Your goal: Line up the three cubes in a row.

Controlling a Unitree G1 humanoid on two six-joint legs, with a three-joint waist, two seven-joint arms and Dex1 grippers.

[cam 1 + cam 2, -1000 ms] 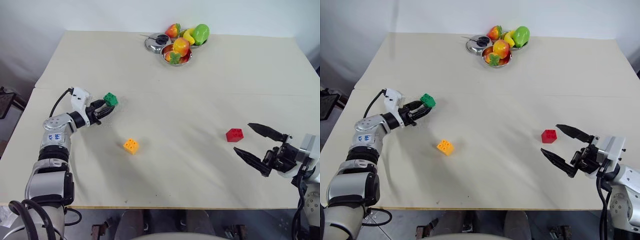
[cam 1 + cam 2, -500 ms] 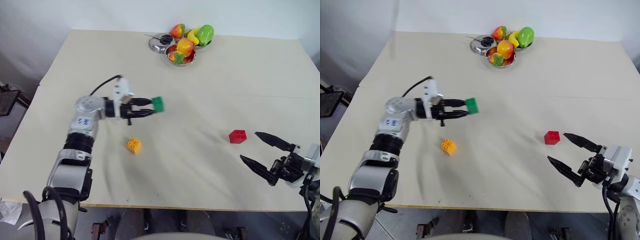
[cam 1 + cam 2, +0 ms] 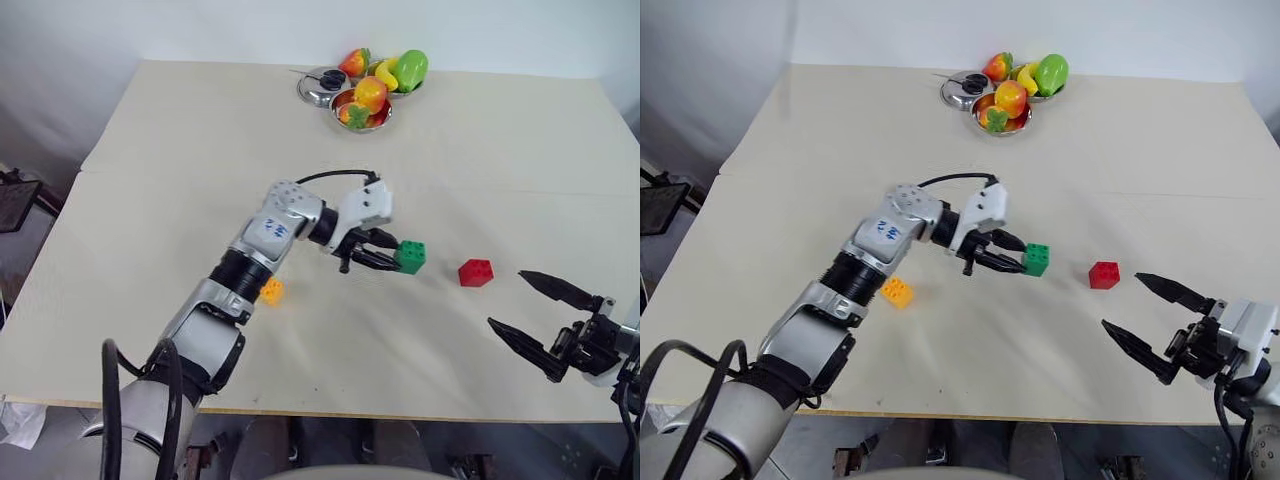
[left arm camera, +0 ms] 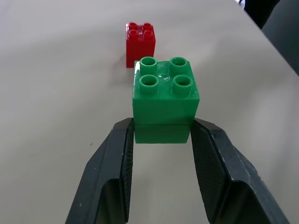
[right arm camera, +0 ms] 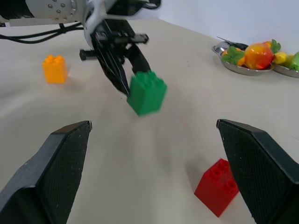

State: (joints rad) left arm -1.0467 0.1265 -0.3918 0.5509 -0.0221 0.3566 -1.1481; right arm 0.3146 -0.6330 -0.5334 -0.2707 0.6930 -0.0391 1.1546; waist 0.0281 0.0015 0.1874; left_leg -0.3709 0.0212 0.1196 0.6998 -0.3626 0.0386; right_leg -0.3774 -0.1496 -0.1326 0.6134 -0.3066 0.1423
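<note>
My left gripper (image 3: 388,259) is shut on the green cube (image 3: 410,256), holding it just above the cloth near the table's middle. The red cube (image 3: 475,272) sits on the cloth a short way to the right of it; in the left wrist view the green cube (image 4: 164,99) is pinched between my fingers (image 4: 119,163) with the red cube (image 4: 140,41) straight beyond. The yellow-orange cube (image 3: 270,291) lies to the left, partly behind my left forearm. My right gripper (image 3: 545,320) stands open near the front right edge, to the right of the red cube, empty.
Steel bowls of plastic fruit (image 3: 364,96) stand at the table's far edge. The cream cloth (image 3: 200,150) covers the table; its front edge (image 3: 350,410) runs close below my arms.
My left arm has swung far to the right across the table with the green cube, from the left side to just beside the red cube. The right gripper has barely moved.
</note>
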